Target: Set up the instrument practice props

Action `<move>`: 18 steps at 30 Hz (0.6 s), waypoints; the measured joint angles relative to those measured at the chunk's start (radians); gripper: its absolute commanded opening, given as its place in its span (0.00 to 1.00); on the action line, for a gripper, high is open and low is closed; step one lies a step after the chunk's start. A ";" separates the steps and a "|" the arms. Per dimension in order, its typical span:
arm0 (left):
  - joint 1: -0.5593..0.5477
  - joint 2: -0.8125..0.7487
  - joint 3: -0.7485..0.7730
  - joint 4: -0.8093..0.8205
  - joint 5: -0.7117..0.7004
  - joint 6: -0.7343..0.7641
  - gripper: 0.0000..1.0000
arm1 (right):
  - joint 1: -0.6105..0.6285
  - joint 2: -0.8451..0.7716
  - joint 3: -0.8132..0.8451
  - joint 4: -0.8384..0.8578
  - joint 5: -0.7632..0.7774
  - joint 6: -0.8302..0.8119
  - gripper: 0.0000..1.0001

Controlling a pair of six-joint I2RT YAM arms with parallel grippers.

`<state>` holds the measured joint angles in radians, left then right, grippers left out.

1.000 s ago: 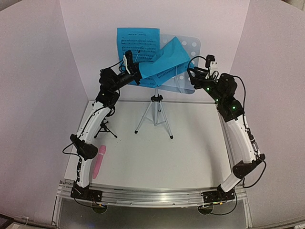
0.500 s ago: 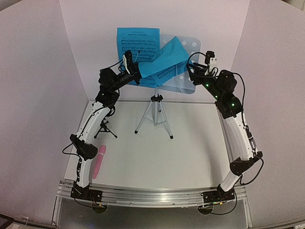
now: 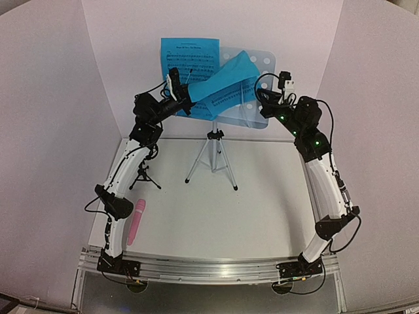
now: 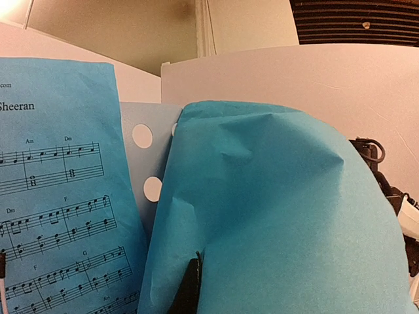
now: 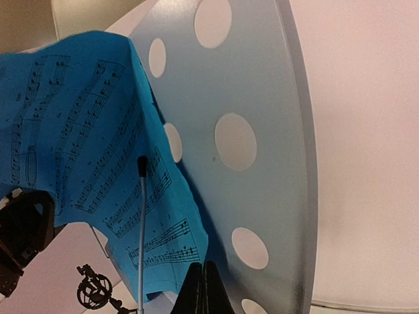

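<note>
Your left claw (image 3: 188, 98) is clamped on the curled bright-blue sheet-music page (image 3: 226, 82), upper centre of the overhead view. In the left wrist view one dark finger (image 4: 191, 288) shows at bottom centre against the page's edge. The page bulges across the right half of that frame.

Your right claw (image 3: 258, 98) is closed too. Its fingertips (image 5: 194, 291) are pressed together at the bottom centre of the right wrist view, right at the lower corner of that same page. Can't tell if paper is caught between them.

The curled page sags between the two claws, in front of the pale-blue perforated music stand desk (image 3: 267, 65). A thin silver rod with a black tip (image 5: 141, 216) lies over the page.

A flat bright-blue sheet-music page (image 3: 183, 55) stands upright on the desk's left part. The desk sits on a silver tripod (image 3: 213, 157) at mid-frame on the white table (image 3: 262, 203).

A small black tripod mic stand (image 3: 144, 175) stands left of centre beside your left arm. The pink stick microphone (image 3: 137, 221) lies flat at lower left, apart from the mic stand.
</note>
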<state>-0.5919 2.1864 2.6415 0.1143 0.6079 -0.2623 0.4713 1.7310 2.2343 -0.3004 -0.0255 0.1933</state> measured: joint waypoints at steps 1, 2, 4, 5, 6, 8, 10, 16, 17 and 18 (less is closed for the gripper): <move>0.000 0.000 0.000 0.000 0.000 0.000 0.02 | 0.000 -0.003 -0.013 0.000 0.002 0.000 0.00; 0.000 0.000 0.000 0.000 0.000 0.000 0.04 | 0.000 -0.006 -0.026 0.001 0.004 0.000 0.00; 0.000 0.000 0.000 0.001 0.000 0.004 0.11 | 0.000 -0.019 -0.064 0.003 0.016 -0.002 0.00; 0.000 -0.001 0.000 0.002 0.000 0.002 0.13 | 0.000 -0.030 -0.090 0.001 0.022 -0.002 0.00; 0.000 -0.001 0.000 0.002 0.000 0.003 0.15 | 0.000 -0.039 -0.111 -0.002 0.027 -0.002 0.00; 0.000 -0.002 0.000 0.010 0.000 0.007 0.20 | 0.000 -0.058 -0.149 -0.003 0.036 -0.004 0.00; 0.000 -0.003 0.000 0.016 0.000 0.007 0.24 | 0.000 -0.081 -0.182 -0.006 0.045 -0.005 0.00; 0.000 -0.010 0.000 0.030 -0.009 0.017 0.24 | 0.000 -0.145 -0.251 -0.002 0.061 -0.004 0.00; 0.000 -0.010 0.000 0.036 -0.015 0.024 0.24 | 0.000 -0.160 -0.268 0.000 0.067 -0.004 0.00; 0.000 -0.011 0.000 0.042 -0.024 0.031 0.23 | 0.000 -0.174 -0.285 0.002 0.072 -0.003 0.00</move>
<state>-0.5919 2.1757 2.6411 0.1558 0.5842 -0.2316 0.4713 1.5570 1.9494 -0.2986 0.0468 0.1899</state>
